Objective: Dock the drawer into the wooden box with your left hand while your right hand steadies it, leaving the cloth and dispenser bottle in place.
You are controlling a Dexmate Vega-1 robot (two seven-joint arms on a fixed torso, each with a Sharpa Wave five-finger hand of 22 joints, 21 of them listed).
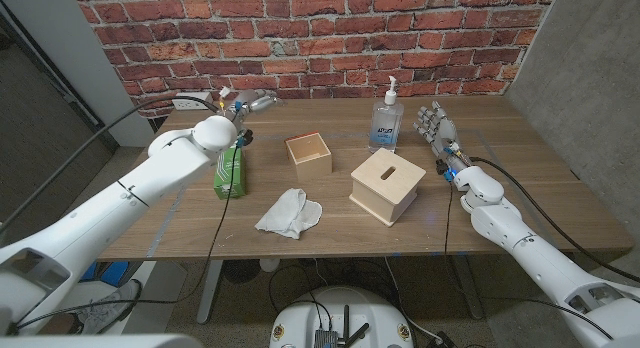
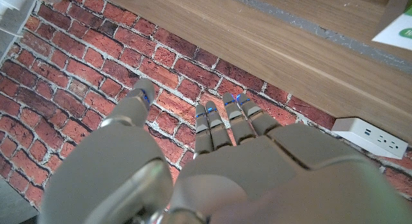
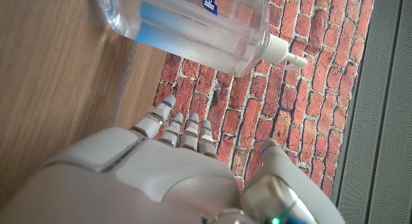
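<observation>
Left hand [image 1: 243, 105] raised near tabletop's [image 1: 520, 168] far left corner, fingers [image 2: 212, 124] extended, empty. Right hand [image 1: 440, 128] upright near right edge, fingers [image 3: 180, 129] apart, empty. Small open-topped wooden drawer [image 1: 309, 154] mid-tabletop, apart from pale slotted wooden box [image 1: 387, 186].

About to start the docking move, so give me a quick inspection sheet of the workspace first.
Surface: wooden table, dry and bare between items.
Job's things: drawer, open side up, stands apart from the wooden box; not docked yet. Cloth lies crumpled at the front; dispenser bottle stands upright at the back.
Clutter: green carton under the left arm; white power strip at the table's back edge.
Hands: left hand and right hand both hold nothing, fingers apart.
Cables: black ones run along both arms.
Surroundings: brick wall behind the table.
</observation>
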